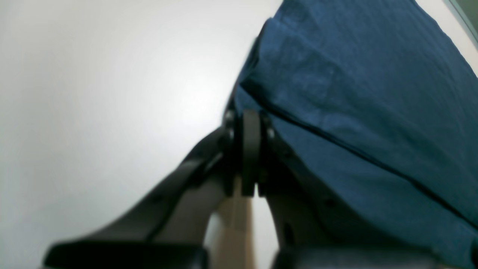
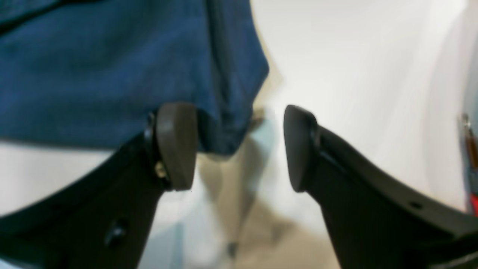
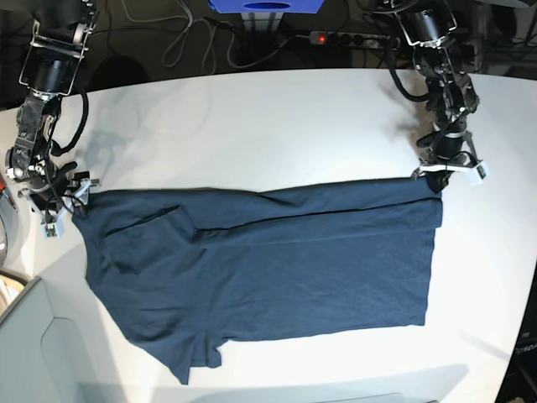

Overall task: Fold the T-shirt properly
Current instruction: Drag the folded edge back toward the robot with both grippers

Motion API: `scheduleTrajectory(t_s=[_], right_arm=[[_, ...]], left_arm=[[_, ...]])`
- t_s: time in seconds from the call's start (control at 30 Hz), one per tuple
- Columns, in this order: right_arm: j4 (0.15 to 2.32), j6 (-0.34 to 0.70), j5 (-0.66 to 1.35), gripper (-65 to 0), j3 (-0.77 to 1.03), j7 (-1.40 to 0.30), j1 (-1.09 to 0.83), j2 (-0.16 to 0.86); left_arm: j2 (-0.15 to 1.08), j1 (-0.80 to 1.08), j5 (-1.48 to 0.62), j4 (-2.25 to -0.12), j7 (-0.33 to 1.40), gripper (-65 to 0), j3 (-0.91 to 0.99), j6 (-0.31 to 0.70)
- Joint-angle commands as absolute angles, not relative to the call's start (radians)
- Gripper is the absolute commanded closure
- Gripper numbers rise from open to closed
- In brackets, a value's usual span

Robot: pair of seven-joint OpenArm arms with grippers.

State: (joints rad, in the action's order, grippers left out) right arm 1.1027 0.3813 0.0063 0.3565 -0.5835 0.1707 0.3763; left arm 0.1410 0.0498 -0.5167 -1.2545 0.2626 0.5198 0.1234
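The dark navy T-shirt [image 3: 277,269] lies spread flat across the white table [image 3: 252,126], with one sleeve at the lower left. My left gripper [image 3: 436,175] is at the shirt's upper right corner. In the left wrist view its fingers [image 1: 250,149] are pressed together at the edge of the shirt [image 1: 354,93]. My right gripper [image 3: 74,204] is at the shirt's upper left corner. In the right wrist view it [image 2: 239,147] is open, and a corner of the shirt [image 2: 112,67] lies between the fingers, close to the left pad [image 2: 175,145].
A power strip [image 3: 336,38] with a red light and cables lie beyond the table's far edge. A blue object [image 3: 267,7] stands at the back. A grey bin [image 3: 33,353] sits at the lower left corner. Bare table surrounds the shirt.
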Motion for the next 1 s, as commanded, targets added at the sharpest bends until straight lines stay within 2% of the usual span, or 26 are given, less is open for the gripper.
scheduleTrajectory(t_s=[0.0,0.07,0.13,0.17,0.27,0.3,0.37,0.43,0.57,0.77,0.97], right_arm=[[1.101,0.392,-0.002,-34.8,0.36,-0.587,0.188,0.394],[1.095,0.421,-0.002,-34.2,0.36,-0.587,0.185,0.394],[1.095,0.498,-0.002,-29.7,0.36,-0.588,0.183,0.394],[1.095,0.529,-0.002,-25.1,0.36,-0.59,0.183,0.394],[1.095,0.562,-0.002,-3.1,0.36,-0.596,0.183,0.394],[1.095,0.562,-0.002,0.0,0.36,-0.598,0.183,0.394],[1.096,0.562,-0.002,-2.6,0.364,-0.598,0.188,0.395],[1.098,0.562,-0.002,0.0,0.367,-0.598,0.193,0.417],[1.118,0.565,-0.002,-0.2,0.364,-0.604,0.219,0.429],[1.305,0.567,-0.002,-0.2,0.361,-0.702,0.236,0.455],[1.415,0.568,0.001,-0.2,0.361,-0.789,0.34,0.449]], left_arm=[[0.151,0.041,-0.522,-1.268,0.245,0.0,0.524,0.125],[0.151,0.041,-0.522,-1.268,0.245,0.0,0.524,0.125],[0.151,0.041,-0.522,-1.268,0.245,0.0,0.524,0.124],[0.151,0.041,-0.522,-1.268,0.245,0.0,0.524,0.124],[0.151,0.042,-0.522,-1.273,0.245,0.0,0.524,0.122],[0.151,0.042,-0.522,-1.277,0.245,0.0,0.524,0.12],[0.151,0.042,-0.522,-1.293,0.246,0.0,0.524,0.119],[0.153,0.044,-0.522,-1.333,0.246,0.0,0.524,0.119],[0.162,0.061,-0.522,-1.409,0.246,0.0,0.524,0.119],[0.18,0.056,-0.522,-1.509,0.248,0.0,0.519,0.117],[0.18,0.022,-0.522,-1.56,0.248,0.0,0.522,0.117]])
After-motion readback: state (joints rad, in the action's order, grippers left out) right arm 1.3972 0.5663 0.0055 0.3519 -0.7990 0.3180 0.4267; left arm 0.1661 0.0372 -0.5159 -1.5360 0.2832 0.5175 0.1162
